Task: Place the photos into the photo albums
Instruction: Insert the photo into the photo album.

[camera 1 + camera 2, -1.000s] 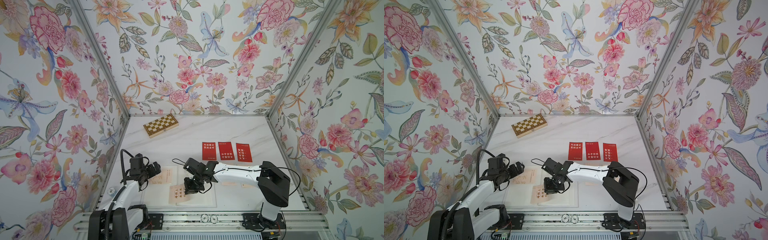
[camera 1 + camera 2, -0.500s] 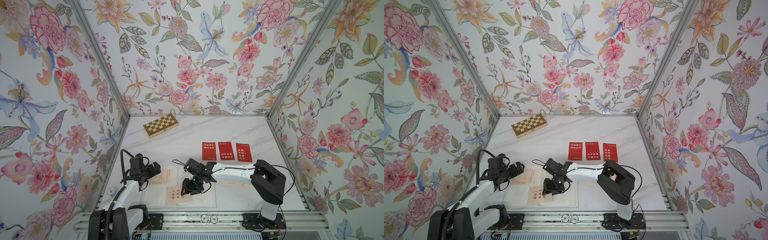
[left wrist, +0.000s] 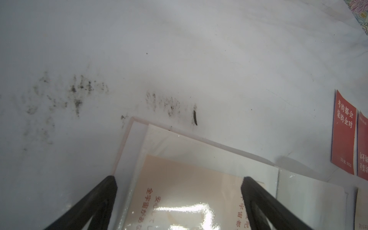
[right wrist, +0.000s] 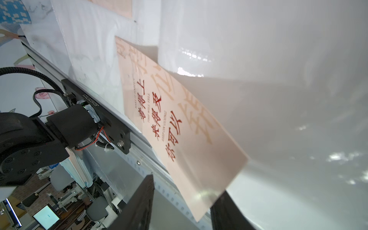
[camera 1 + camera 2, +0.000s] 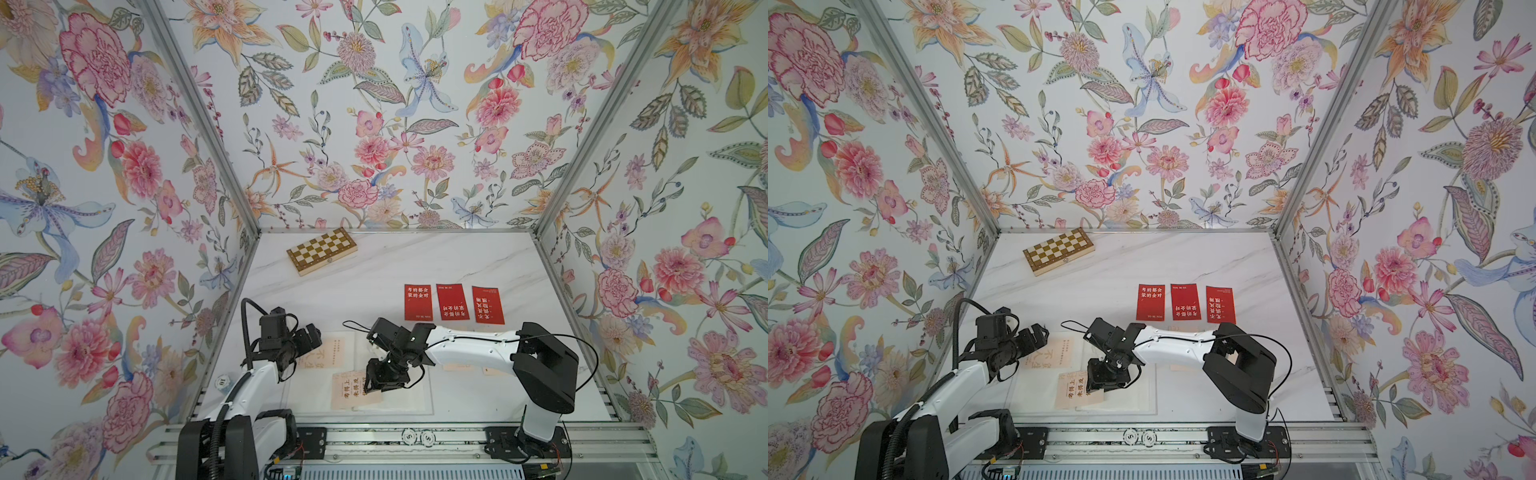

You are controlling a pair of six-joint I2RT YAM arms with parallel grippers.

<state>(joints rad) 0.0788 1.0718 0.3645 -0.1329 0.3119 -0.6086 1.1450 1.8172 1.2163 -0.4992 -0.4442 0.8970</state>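
On the near part of the bench [image 5: 415, 266] the photo album [image 5: 415, 399] lies open, white pages up. Both top views show a cream card [image 5: 348, 390] [image 5: 1072, 390] lying on the pages by the fold, just beside the right jaws. Only the right wrist view shows those jaws standing apart, gripping nothing, with the card's corner [image 4: 201, 207] loose between them. The left wrist view alone shows the left jaws spread wide and empty over a sleeved card [image 3: 189, 189]. Three red cards [image 5: 453, 302] lie in a row farther back.
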